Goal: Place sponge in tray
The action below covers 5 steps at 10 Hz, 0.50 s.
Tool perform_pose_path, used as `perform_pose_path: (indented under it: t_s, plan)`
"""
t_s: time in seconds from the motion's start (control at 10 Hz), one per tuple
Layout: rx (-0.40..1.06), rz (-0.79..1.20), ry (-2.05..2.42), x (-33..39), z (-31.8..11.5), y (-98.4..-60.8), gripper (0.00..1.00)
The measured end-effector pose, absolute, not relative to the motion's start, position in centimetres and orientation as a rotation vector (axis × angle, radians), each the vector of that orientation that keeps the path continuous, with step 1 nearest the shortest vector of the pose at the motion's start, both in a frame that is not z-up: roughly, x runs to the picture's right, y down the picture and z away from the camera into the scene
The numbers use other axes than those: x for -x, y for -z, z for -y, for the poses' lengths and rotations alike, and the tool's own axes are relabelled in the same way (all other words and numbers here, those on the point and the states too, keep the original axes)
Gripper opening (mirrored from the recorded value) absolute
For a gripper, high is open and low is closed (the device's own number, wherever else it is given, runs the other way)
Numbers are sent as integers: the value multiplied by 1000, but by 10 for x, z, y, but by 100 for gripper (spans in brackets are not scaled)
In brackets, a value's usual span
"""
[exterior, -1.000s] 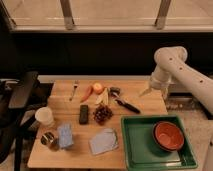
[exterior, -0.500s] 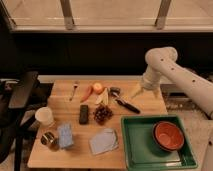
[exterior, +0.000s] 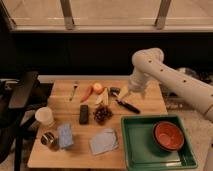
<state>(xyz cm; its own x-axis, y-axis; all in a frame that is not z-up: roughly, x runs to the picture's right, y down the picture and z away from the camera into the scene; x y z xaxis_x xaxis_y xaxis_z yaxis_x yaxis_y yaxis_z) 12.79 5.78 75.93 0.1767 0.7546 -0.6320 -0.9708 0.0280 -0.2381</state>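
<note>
**Sponge (exterior: 65,135) at the lower left of the desk, gripper (exterior: 126,94) far from it**

The sponge, a small light-blue block, sits on the wooden desk (exterior: 55,100) in the lower left of the frame. It is just beside a small dark jar (exterior: 48,140) and below a white cup (exterior: 45,116). A larger flat blue-grey cloth (exterior: 104,141) lies to its right, with bare wood between the two.

The green tray (exterior: 145,150) fills the lower right of the frame. A round red-brown bowl (exterior: 168,135) rests in its right half, and the left half of the tray floor is bare. The sponge is outside the tray, with the cloth lying between them.

The white arm (exterior: 165,75) reaches in from the right edge and bends down to the upper middle of the desk. The gripper hangs there, above the top end of a black-handled utensil (exterior: 129,105). It is open, but whether it touches the utensil cannot be told. Nothing can be seen held in it. It is well apart from the sponge.
</note>
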Motion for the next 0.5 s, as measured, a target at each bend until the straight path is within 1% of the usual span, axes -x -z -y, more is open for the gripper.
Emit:
perform_pose_path:
  t_s: [0.5]
  plan:
    - [784,-300,-1209,-12,-80,-738,78]
